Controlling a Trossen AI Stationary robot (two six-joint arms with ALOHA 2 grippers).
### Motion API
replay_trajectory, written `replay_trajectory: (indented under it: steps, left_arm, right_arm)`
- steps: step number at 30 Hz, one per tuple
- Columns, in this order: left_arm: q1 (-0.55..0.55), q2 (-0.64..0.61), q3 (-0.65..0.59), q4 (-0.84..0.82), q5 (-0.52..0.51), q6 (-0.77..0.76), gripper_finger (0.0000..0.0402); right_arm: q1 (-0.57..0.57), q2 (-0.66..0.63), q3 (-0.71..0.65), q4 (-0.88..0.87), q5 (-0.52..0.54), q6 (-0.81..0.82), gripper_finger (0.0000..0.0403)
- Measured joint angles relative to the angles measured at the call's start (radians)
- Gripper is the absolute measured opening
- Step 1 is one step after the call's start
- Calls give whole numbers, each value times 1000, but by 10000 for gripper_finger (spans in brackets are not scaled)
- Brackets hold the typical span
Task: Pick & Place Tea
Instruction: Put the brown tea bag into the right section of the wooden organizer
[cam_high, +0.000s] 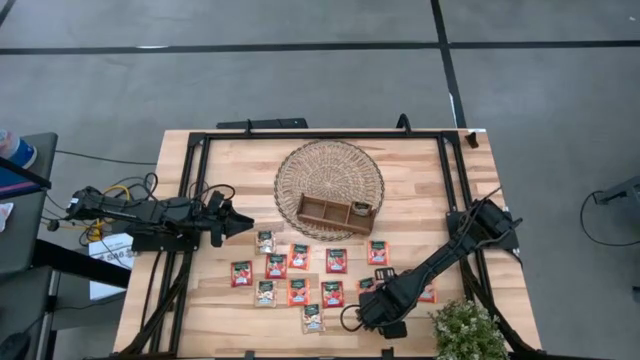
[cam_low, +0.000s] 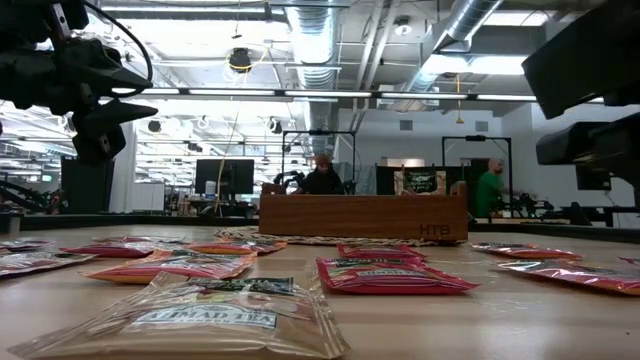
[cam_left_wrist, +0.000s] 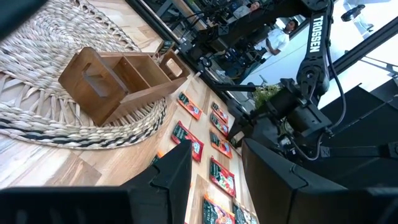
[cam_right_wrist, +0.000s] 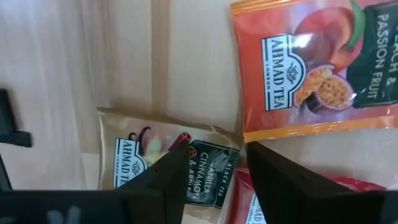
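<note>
Clearly, little is done yet: approx. a dozen tea sachets (cam_high: 300, 272) are spread on the table (cam_high: 410, 210), w/ perhaps one seen in the wooden tray (cam_high: 335, 211) on the woven mat (cam_high: 329, 172). The left gripper (cam_high: 240, 224) is held above the table, fingers apart, empty. The right gripper (cam_right_wrist: 214, 168) is lowered over a beige sachet (cam_right_wrist: 149, 152), fingers apart, nothing clamped.

Setting: open-plan robotics lab or industrial workshop. Evidence: exposed silver ventilation ducts (cam_low: 470, 25) and strip lighting on a bare ceiling; grey concrete floor (cam_high: 300, 90) around a light wooden worktable (cam_high: 410, 170) with a black metal frame; beyond the worktable, monitors (cam_low: 222, 175) and workstations, two people (cam_low: 322, 175) at them, cables trailing beside the table.
</note>
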Motion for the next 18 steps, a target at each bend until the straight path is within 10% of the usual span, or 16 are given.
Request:
replay_trajectory:
  steps: [18]
  left_arm:
    - [0, 0, 0, 0, -3, -29, 133]
  right_arm:
    - [-5, 2, -4, -6, -4, 1, 56]
